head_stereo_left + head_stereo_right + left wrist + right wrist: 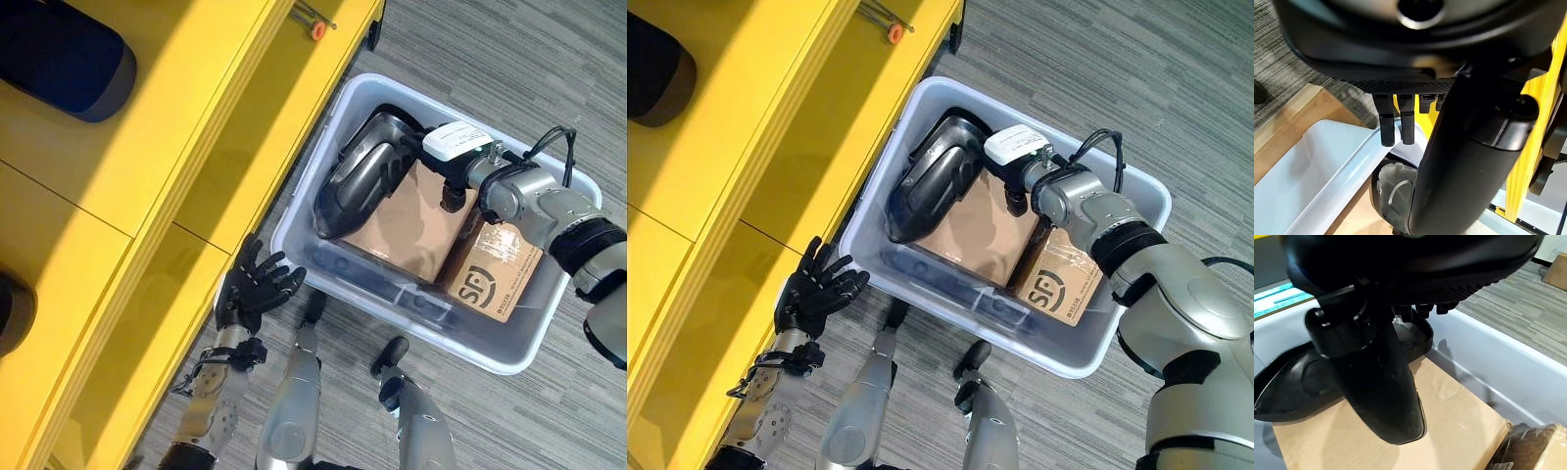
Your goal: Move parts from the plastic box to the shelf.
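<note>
A yellow shelf [147, 176] runs along the robot's left over the grey carpet [509, 49], and is the largest thing here. A dark rounded object [64, 54] lies on its upper level. An orange-tipped pin [315, 27] sits near its far end.

Just beside the shelf stands one pale plastic box [509, 354] on the carpet. Inside lie three things that can be made out: one large black moulded part [364, 176] against the wall nearest the shelf, one broad brown cardboard box [407, 225] lying flat, and one smaller printed carton [495, 279] wedged at the side nearer the right arm. The black part rests partly on top of the flat cardboard.

The right hand [1376, 377] reaches down into the plastic box, by the black part's edge above the cardboard; its thumb stands out, but I cannot tell whether the fingers grip anything.

The left hand [257, 284] hovers outside the box, between its near corner and the shelf, fingers spread wide and holding nothing.
</note>
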